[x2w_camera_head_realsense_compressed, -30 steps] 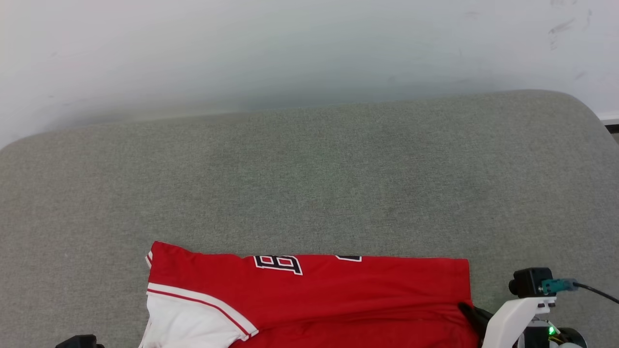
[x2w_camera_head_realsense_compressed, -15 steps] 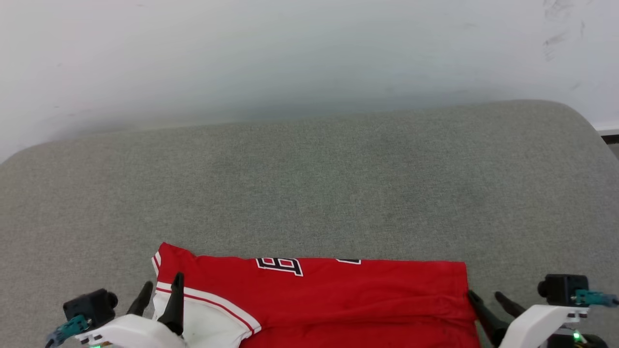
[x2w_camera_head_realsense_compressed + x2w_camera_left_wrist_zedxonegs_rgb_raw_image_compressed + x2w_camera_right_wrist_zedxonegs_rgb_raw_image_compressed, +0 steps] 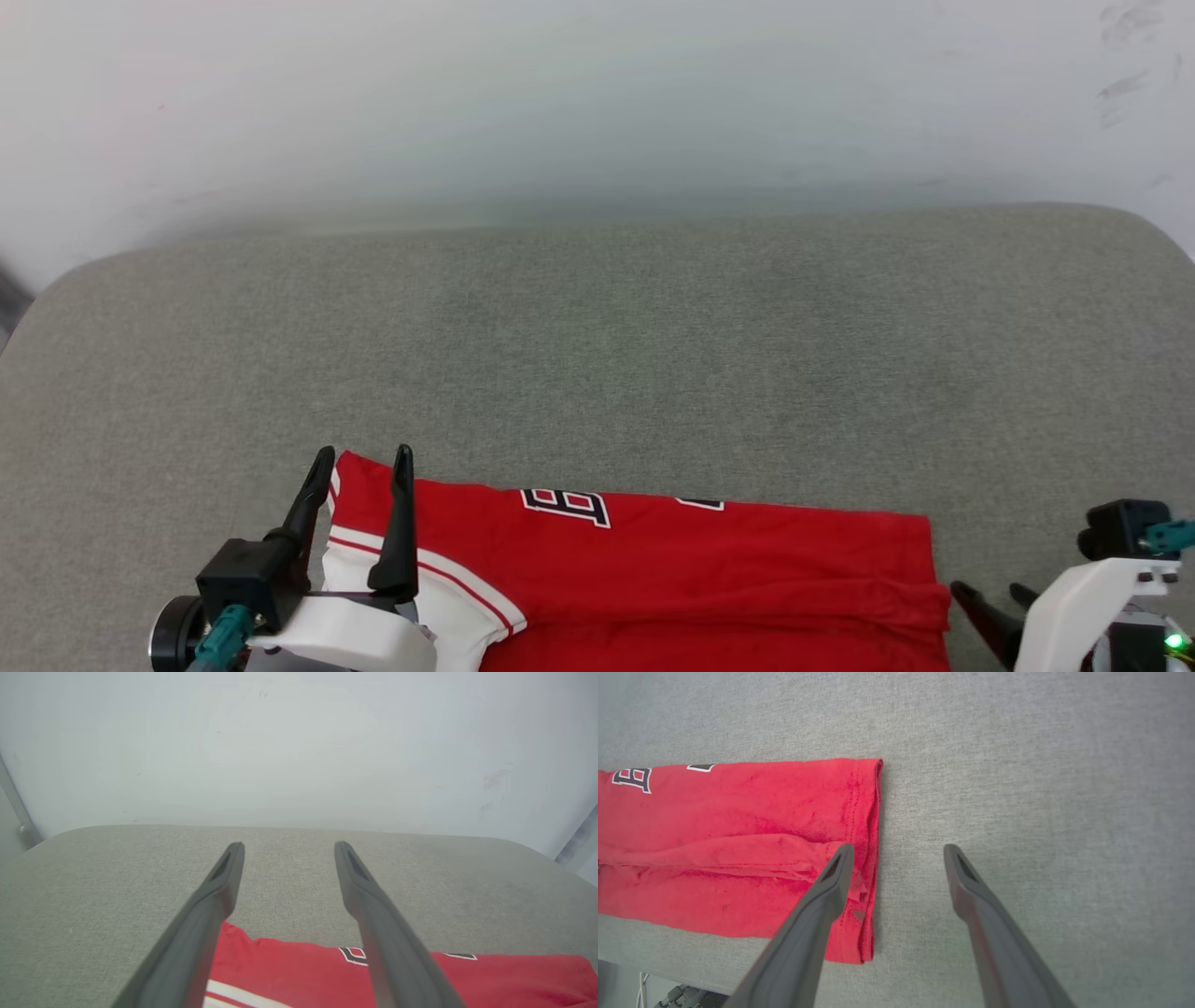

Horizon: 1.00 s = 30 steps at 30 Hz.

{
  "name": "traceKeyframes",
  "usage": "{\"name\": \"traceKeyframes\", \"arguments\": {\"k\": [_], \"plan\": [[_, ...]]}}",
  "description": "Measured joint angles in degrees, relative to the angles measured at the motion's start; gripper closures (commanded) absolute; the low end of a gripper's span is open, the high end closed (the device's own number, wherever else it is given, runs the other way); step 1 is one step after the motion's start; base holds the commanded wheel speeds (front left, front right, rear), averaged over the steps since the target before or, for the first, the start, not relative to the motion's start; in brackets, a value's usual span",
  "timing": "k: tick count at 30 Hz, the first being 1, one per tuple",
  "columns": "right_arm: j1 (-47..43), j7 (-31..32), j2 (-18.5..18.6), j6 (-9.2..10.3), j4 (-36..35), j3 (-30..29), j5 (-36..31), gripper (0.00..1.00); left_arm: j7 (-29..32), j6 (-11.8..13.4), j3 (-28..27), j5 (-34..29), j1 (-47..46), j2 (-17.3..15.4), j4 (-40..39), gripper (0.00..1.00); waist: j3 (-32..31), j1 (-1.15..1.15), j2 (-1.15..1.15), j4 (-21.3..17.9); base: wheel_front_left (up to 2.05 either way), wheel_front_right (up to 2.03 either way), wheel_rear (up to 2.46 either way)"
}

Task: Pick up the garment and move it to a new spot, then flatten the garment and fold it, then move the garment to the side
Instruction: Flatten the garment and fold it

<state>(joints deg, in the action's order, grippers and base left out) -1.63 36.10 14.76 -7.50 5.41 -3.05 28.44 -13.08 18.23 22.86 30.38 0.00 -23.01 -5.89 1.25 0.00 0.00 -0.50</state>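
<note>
The garment [image 3: 691,569], a red jersey with a white sleeve and dark white-outlined letters, lies folded in a long flat band along the near edge of the grey padded surface [image 3: 597,355]. My left gripper [image 3: 361,457] stands open above the sleeve end, its fingers either side of the red shoulder corner and holding nothing. In the left wrist view the left gripper [image 3: 288,845] points toward the wall, with the garment [image 3: 303,970] below it. My right gripper [image 3: 988,590] is open just off the hem end. In the right wrist view the right gripper [image 3: 899,848] straddles the hem edge of the garment [image 3: 738,835], above the cloth.
A white wall [image 3: 560,93] rises right behind the padded surface, which has rounded far corners. Wide bare grey fabric stretches beyond the garment. The surface's near edge [image 3: 644,970] runs close under the garment, with cables [image 3: 644,985] showing below it.
Both grippers went from shut to open. The right one let go of the hem and drew back off it. The left one rose into view over the sleeve. The head camera shifted slightly.
</note>
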Motion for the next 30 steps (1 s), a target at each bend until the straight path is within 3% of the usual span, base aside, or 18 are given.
{"name": "traceKeyframes", "arguments": {"k": [15, 16, 17, 18, 30], "plan": [[5.01, 5.30, -1.35, 0.01, 11.77, 7.13, 5.48, 0.00, -0.81, 0.85, 1.42, -2.58, -0.66, 0.78, -0.36, 0.00, 4.00, 0.00, 0.00, 2.85, 0.00, 0.00, 0.00], [5.27, 5.37, -1.26, 0.01, 12.04, 7.32, 5.99, 0.25, -0.82, 0.76, 1.38, -2.58, -0.80, 0.78, -0.15, 0.00, 4.06, 0.00, 0.00, 2.88, 0.00, 0.00, 0.00], [5.43, 5.37, -1.15, 0.01, 12.32, 7.46, 6.58, 0.90, -0.88, 0.64, 1.36, -2.58, -0.99, 0.79, 0.00, 0.00, 4.10, 0.00, 0.00, 2.89, 0.00, 0.00, 0.00], [5.74, 5.59, -0.97, 0.01, 12.71, 7.67, 6.94, 1.00, -0.98, 0.58, 1.40, -2.58, -1.22, 0.83, 0.16, 0.00, 4.11, 0.00, 0.00, 2.93, 0.00, 0.00, 0.00], [7.58, 3.74, 1.49, 0.01, 11.05, 9.82, 9.94, 1.00, -1.24, 0.45, 1.51, -2.66, -1.27, 1.15, 1.34, 0.00, 2.08, 0.01, 0.00, 2.72, 0.00, 0.00, 0.00]]}}
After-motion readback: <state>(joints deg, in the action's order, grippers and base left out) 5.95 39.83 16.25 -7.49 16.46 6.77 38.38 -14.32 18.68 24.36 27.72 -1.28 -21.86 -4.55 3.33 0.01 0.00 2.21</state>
